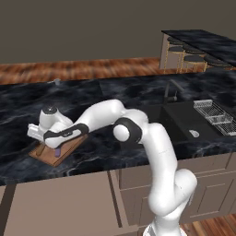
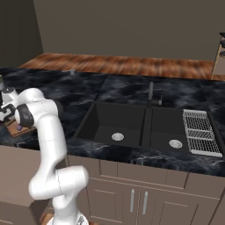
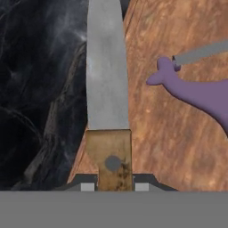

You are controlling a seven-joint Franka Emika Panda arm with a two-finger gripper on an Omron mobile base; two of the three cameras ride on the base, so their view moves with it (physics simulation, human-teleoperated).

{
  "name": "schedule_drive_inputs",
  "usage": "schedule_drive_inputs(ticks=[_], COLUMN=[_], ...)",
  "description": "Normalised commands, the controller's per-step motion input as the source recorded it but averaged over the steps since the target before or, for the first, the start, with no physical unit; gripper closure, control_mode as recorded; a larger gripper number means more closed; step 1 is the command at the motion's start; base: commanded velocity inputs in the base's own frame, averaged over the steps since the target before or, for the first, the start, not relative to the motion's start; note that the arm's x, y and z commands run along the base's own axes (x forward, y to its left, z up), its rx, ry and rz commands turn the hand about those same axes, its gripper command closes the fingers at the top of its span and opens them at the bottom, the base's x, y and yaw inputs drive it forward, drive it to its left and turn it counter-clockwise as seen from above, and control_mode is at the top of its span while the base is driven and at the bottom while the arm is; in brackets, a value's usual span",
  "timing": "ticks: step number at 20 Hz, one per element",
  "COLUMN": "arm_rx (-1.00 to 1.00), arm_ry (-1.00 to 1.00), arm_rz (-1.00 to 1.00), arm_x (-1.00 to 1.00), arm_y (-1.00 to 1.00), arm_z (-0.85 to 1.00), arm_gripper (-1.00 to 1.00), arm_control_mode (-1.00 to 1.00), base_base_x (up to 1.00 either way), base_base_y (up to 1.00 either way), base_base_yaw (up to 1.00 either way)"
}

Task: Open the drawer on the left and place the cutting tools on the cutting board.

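Note:
In the hand view my gripper point(image 3: 114, 187) is shut on the knife point(image 3: 107, 89). Its brown handle sits between the finger tips and its silver blade points away along the edge of the cutting board point(image 3: 151, 133). The purple peeler point(image 3: 200, 93) lies on the board beside the blade. From the left base view the hand hangs low over the wooden cutting board point(image 1: 69, 148), with the peeler point(image 1: 57, 152) under it. The right base view shows the cutting board point(image 2: 15, 131) at the far left. The drawer point(image 1: 55, 203) is a flat taupe surface under the counter edge; how far it stands out I cannot tell.
The black marble counter point(image 1: 92, 92) runs right to a double sink point(image 2: 132, 123) with a faucet point(image 2: 150, 94). A wire rack point(image 2: 200, 132) lies in the right end of the sink. Cabinet doors with vertical handles point(image 2: 132, 200) stand below the sink. Stools point(image 1: 184, 57) stand at a far counter.

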Motion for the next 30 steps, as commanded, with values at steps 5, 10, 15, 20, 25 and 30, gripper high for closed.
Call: schedule_drive_inputs(ticks=[5, 10, 15, 20, 25, 30], arm_rx=[0.0, 0.0, 0.0, 0.03, 0.08, 0.14], arm_ry=[0.0, 0.0, 0.0, 0.0, -0.03, 0.0], arm_rz=[0.01, 0.0, 0.0, 0.0, -0.01, -0.01], arm_x=[0.16, 0.0, 0.0, 0.0, -0.21, -0.77], arm_y=[0.0, 0.0, 0.0, -0.03, -0.23, -0.91], arm_z=[-0.08, -0.02, 0.0, 0.41, 1.0, 0.94], arm_gripper=[-1.0, -1.0, -1.0, -1.0, -1.0, -1.0], arm_control_mode=[-1.0, -1.0, -1.0, -1.0, -1.0, -1.0], base_base_x=[0.0, 0.0, 0.0, 0.0, 0.0, 0.0], base_base_y=[0.0, 0.0, 0.0, 0.0, 0.0, 0.0], base_base_yaw=[0.0, 0.0, 0.0, 0.0, 0.0, 0.0])
